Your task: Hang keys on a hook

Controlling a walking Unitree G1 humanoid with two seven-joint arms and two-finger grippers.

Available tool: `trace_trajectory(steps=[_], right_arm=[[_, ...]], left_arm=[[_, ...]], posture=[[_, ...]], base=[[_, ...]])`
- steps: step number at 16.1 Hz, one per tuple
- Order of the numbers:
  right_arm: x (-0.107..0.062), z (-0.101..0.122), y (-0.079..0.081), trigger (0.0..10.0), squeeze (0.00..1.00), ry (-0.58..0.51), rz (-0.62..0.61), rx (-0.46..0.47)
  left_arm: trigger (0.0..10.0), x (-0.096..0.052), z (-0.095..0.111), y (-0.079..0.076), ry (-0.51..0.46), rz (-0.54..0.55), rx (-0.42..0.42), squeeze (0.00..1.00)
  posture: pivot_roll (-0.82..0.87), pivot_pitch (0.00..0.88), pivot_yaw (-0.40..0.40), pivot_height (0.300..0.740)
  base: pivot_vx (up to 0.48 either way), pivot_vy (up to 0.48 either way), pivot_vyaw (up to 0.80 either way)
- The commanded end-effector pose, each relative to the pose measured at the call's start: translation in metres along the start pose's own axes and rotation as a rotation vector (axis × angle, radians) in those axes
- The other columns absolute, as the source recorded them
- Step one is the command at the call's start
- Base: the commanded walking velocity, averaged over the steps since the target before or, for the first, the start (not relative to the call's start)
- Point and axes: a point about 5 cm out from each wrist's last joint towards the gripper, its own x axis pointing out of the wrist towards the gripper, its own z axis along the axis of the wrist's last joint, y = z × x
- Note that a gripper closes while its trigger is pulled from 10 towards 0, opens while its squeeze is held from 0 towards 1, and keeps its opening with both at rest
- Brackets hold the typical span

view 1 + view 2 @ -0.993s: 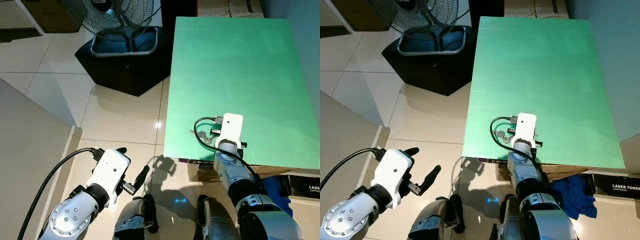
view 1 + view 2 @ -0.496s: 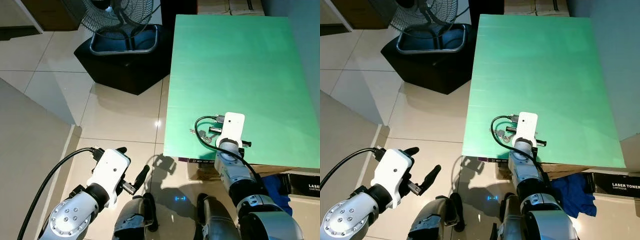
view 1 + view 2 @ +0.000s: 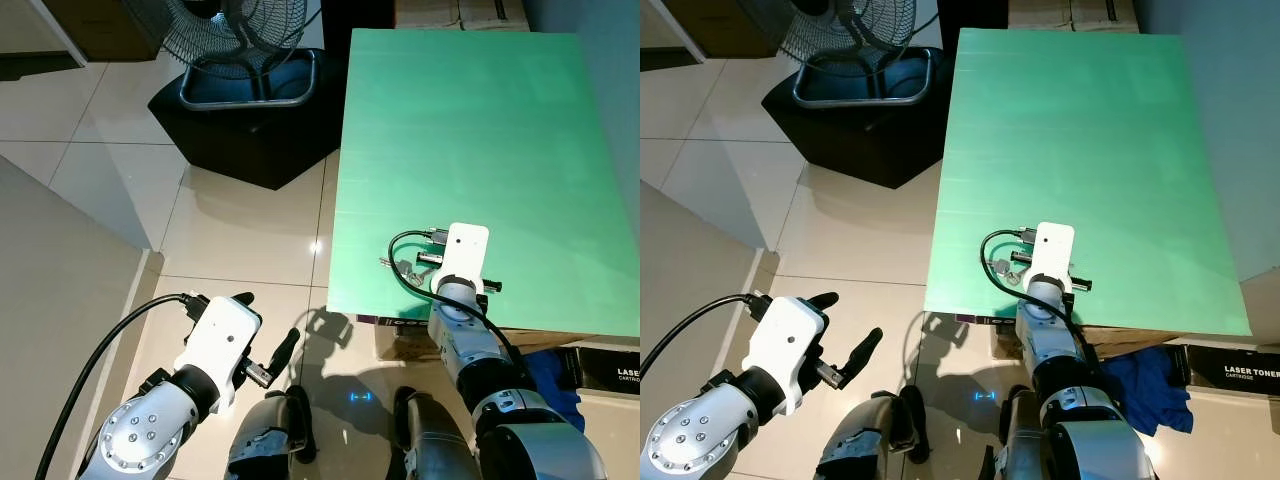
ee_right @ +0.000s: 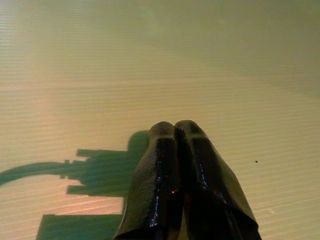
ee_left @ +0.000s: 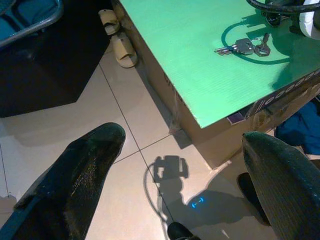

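Our right tool point(image 4: 175, 131), fingers pressed together and empty, rests on the green tabletop point(image 3: 470, 130) just beside the keys point(image 5: 243, 46); our left tool point(image 5: 185, 165) hangs open over the floor.

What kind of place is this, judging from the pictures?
Probably a room in a home: glossy beige floor tiles, a black standing fan, and beige slippers beside a cardboard box topped with a green sheet.

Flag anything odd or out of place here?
The keys lie loose on the green board near its front edge, beside the shut right gripper, not in it. A blue cloth sits crumpled on the floor underneath. No hook visible.
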Motion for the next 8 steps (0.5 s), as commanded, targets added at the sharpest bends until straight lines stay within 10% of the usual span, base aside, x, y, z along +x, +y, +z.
trace_trajectory(steps=[1,8], right_arm=[[-0.003,-0.002,0.002,0.0,0.00,-0.005,0.013,0.000],[-0.003,0.010,0.003,0.0,0.00,-0.128,0.030,-0.060]], left_arm=[[10.0,-0.001,-0.005,-0.001,0.021,0.004,-0.001,0.00],[10.0,0.001,-0.004,-0.001,0.014,0.004,-0.001,0.00]], posture=[[0.05,0.321,0.115,0.713],[0.04,0.315,0.114,0.713]], base=[[0.000,0.000,0.00],[0.000,0.000,0.00]])
